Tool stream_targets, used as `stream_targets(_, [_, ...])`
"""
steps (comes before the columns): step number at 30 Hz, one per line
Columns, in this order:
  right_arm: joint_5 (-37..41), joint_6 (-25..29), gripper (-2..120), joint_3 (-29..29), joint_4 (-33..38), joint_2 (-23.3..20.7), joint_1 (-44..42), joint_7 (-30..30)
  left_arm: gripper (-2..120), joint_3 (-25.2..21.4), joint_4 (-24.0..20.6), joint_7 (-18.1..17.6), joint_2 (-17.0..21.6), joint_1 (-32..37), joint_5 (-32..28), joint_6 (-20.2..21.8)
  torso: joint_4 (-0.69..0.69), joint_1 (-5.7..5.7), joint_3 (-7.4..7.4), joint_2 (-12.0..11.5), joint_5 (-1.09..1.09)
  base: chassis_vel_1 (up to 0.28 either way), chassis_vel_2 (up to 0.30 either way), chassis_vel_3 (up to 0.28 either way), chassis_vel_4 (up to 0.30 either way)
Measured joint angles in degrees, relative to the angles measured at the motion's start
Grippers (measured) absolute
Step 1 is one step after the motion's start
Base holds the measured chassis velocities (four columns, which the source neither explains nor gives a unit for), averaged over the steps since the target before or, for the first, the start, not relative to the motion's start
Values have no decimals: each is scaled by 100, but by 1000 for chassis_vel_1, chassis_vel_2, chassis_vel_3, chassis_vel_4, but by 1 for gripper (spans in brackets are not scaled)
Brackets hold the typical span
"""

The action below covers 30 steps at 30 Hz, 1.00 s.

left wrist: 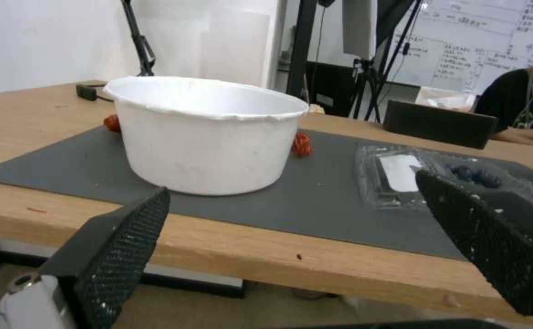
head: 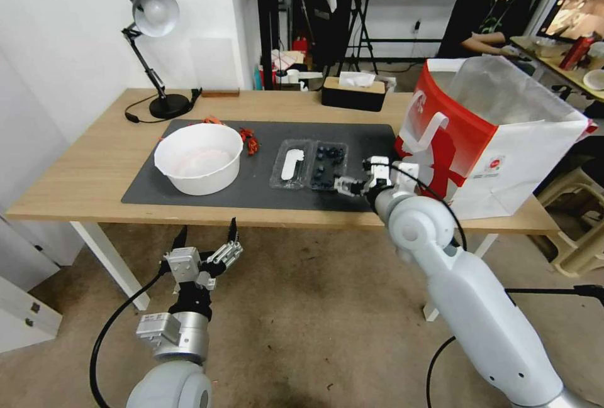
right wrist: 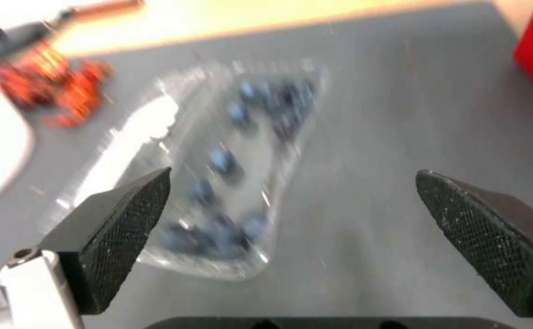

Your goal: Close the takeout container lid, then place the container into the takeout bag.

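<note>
On your far left a black desk lamp [head: 154,37] stands at the back corner of the wooden table [head: 94,163], clear of the work. Your left gripper [head: 206,237] is held higher than the table top, just short of its front edge, out in front of the white bowl [head: 199,158], its jaws spread wide and holding nothing. That bowl sits on the left part of the dark mat [head: 264,191], with a small red-orange clump [head: 251,141] just behind it to the right. Next along the mat lies the takeout container [head: 327,166], open flat: the lid [head: 291,164] with its white sticker rests beside the bowl, the blueberry half to its right. Your right gripper [head: 340,185] is at the near right corner of the berry half, jaws spread; the wrist view shows one finger [right wrist: 120,233] over the tray's edge and the other over bare mat. A black tissue box [head: 353,92] sits at the table's back edge. The takeout bag [head: 497,137] stands upright at the right end, mouth open, just beside your right arm.
</note>
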Motion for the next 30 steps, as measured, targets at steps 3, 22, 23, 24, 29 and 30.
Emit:
stream_targets(3, [-191,276,100,78,179,-73,-156,-256,100,-2,6,-2,8,-7,-8,5,0,0,0,0,-1,0,0,0,0])
stream_targets(22, [-4809,4635,100,932,1685,12,-4485,-1894,100,-16,29,-42,240,-18,-153,-17,-2,-1,-1,1,-1,0,0,0,0])
stream_targets(23, [-5024,4804,100,908,1695,105,-4711,-1849,100,-16,32,-45,250,-19,-156,-21,-3,-1,-1,1,0,0,0,0,0])
stream_targets(24, [-5024,4804,100,908,1695,105,-4711,-1849,100,-16,32,-45,250,-19,-156,-21,-3,-1,-1,1,0,0,0,0,0])
stream_targets(29, [-5550,5293,100,820,1636,408,-5348,-1667,100,-16,43,-50,276,-16,-159,-41,-2,-1,-1,1,-1,0,0,0,0])
stream_targets(30, [-5589,5353,100,807,1586,437,-5423,-1602,100,-12,47,-50,284,-16,-159,-47,-1,-1,-1,1,-1,0,0,0,0])
